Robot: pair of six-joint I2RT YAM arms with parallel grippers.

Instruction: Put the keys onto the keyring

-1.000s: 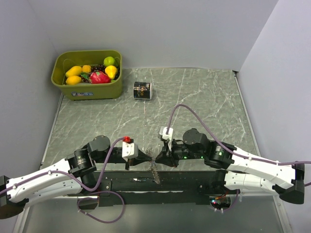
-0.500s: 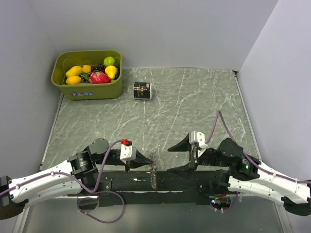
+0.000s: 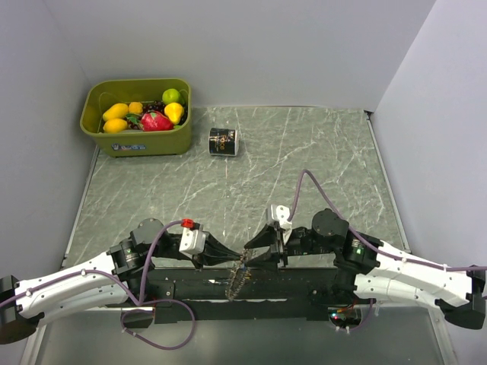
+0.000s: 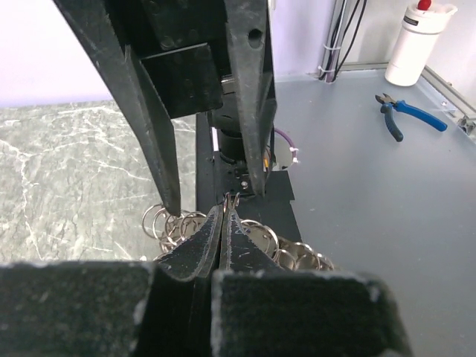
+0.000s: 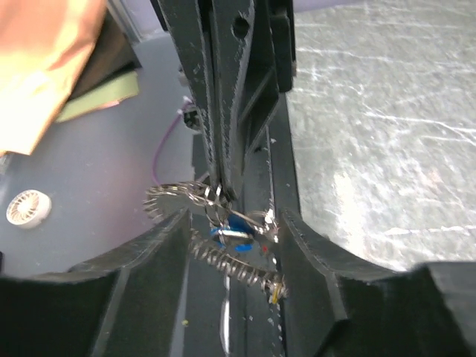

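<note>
My left gripper (image 3: 230,258) is shut on the keyring (image 3: 239,278), a thin ring fringed with small silver rings that hangs below the fingertips over the black base rail. In the left wrist view the shut gripper (image 4: 225,213) pinches the ring wire, with silver rings (image 4: 296,256) bunched below. My right gripper (image 3: 257,251) is open, its jaws standing on either side of the keyring. In the right wrist view the gripper (image 5: 234,232) straddles the toothed keyring (image 5: 172,198), and a blue-headed key (image 5: 236,233) sits in the bunch. I cannot tell whether the right fingers (image 5: 152,253) touch it.
A green bin (image 3: 144,142) of toy fruit stands at the back left, a small black labelled can (image 3: 223,141) beside it. The black base rail (image 3: 304,286) runs along the near edge. Blue pliers (image 4: 413,116) and a white bottle (image 4: 424,37) lie off the table.
The right arm swung away to the right with open jaws, then came back around the keyring. The left gripper kept hold of the keyring, which now hangs more tilted.
</note>
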